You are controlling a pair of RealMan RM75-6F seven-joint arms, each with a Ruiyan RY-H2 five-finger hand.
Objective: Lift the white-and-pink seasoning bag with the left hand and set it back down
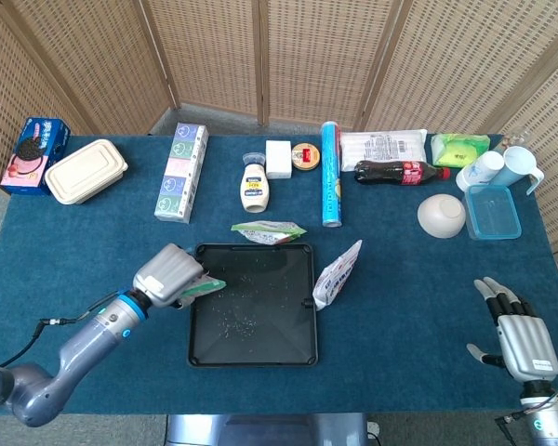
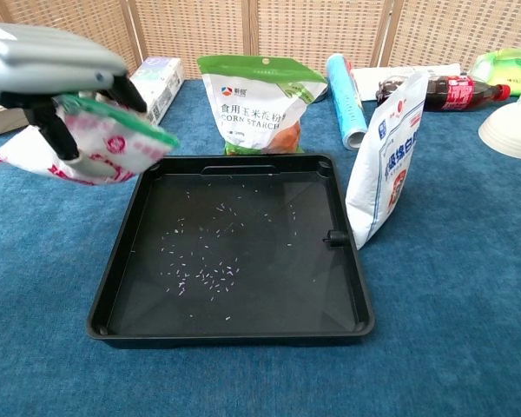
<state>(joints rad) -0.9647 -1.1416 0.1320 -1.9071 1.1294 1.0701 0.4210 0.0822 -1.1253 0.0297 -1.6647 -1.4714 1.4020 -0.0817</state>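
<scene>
My left hand grips the white-and-pink seasoning bag and holds it in the air, just left of the black tray. The bag lies nearly flat, its green-edged end reaching over the tray's left rim. In the head view the hand covers most of the bag. My right hand rests open near the table's front right corner, holding nothing.
The black tray has small grains scattered in it. A corn starch bag stands behind it and a white-and-blue bag leans at its right rim. Boxes, bottles, a bowl and containers line the far edge.
</scene>
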